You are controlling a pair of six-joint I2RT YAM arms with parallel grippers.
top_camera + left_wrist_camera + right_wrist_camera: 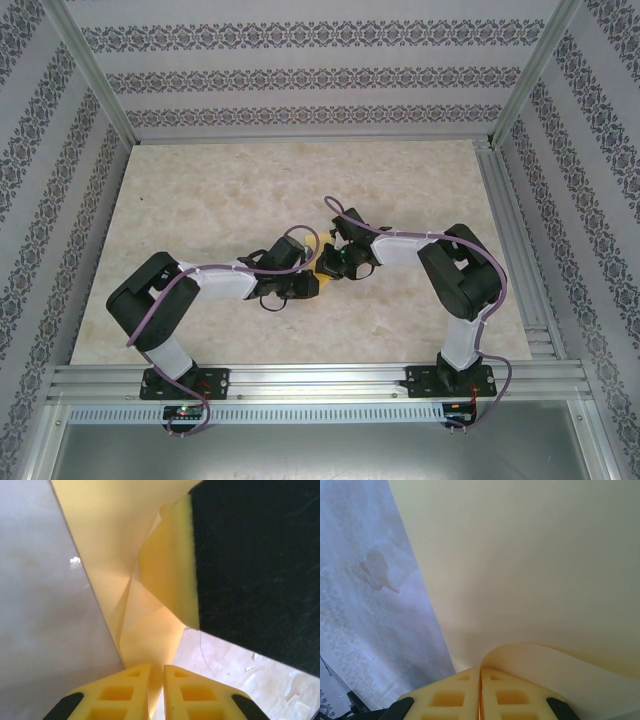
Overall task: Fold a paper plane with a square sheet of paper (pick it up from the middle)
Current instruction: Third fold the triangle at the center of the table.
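Right up against the left wrist lens, at 6 o'clock, the yellow fingers (125,692) of the left tool (156,675) are seen squeezed nearly together. The square sheet of paper (110,540) is pinched in the thin gap between them, so that tool is clenched on the paper. From there the sheet is fanned out toward 12 o'clock, and it's not a flat square: a few creases and overlapping layers can be made out around the middle. One black finger (250,560) of the right tool (480,672) is pushed in from 2 o'clock, and its yellow pad (180,565) is laid against the folded part. The marbled desk (35,605) is seen at 9 o'clock and again at 5 o'clock.

Same deal from the right wrist: its fingers are shut tight at 6 o'clock, with a curled edge of the paper caught at their tips, so it's gripped there too. Pale yellow paper is spread from 12 to 4 o'clock, with desk off at 9.

From overhead, both tools are met near the middle of the desk, the left one reached in from 8 o'clock and the right one from 3. A small patch of yellow is wedged between them. Whether the paper is touching the desk can't be told.
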